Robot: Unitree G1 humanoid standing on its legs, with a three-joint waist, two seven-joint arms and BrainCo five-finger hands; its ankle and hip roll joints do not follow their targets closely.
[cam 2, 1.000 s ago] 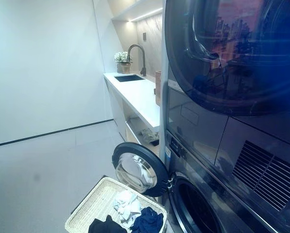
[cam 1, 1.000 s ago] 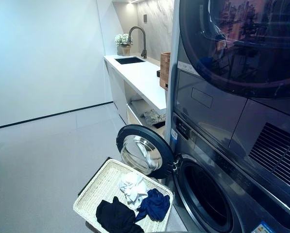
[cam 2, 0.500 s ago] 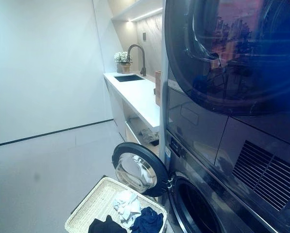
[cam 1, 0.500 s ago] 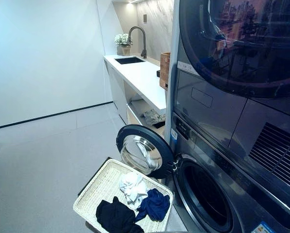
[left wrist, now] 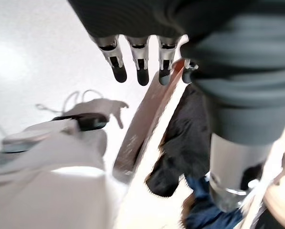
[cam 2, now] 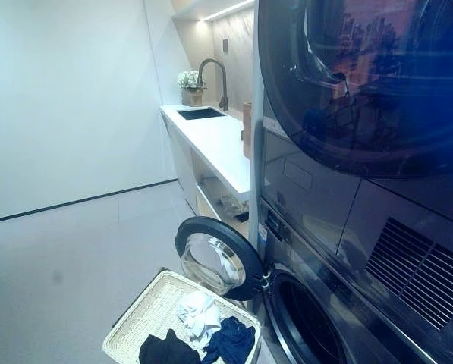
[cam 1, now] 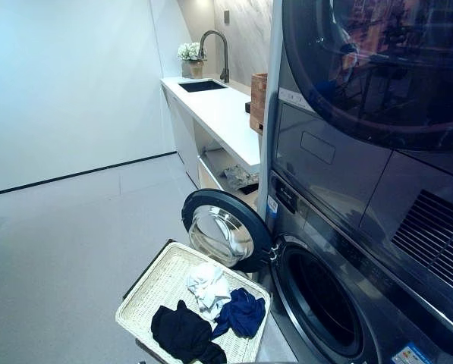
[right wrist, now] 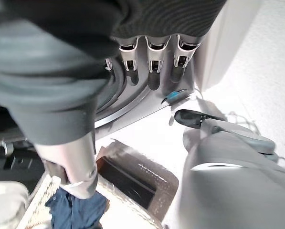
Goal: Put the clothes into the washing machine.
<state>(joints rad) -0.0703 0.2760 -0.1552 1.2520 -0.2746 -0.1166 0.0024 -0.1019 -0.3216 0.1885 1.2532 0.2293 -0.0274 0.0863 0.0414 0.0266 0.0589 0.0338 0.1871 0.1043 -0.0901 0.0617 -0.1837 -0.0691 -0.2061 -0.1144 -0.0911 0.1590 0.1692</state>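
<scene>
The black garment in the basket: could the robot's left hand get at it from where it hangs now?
Probably yes. The left hand hangs open above the white wicker basket, holding nothing, and the black garment lies uncovered on top, beside the navy garment. Nothing blocks a downward reach.

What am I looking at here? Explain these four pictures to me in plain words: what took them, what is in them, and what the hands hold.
A two-legged robot took them. The two wide pictures come from the twin cameras in its head. They show a laundry room: a washing machine with its round door swung open, another machine stacked above it, and a white wicker basket on a brown stand in front. In the basket lie a white garment, a dark blue one and a black one. A white counter with a sink and tap runs behind.

The other two pictures come from wrist cameras. The left robot hand and right robot hand hang with straight fingers, holding nothing.
</scene>
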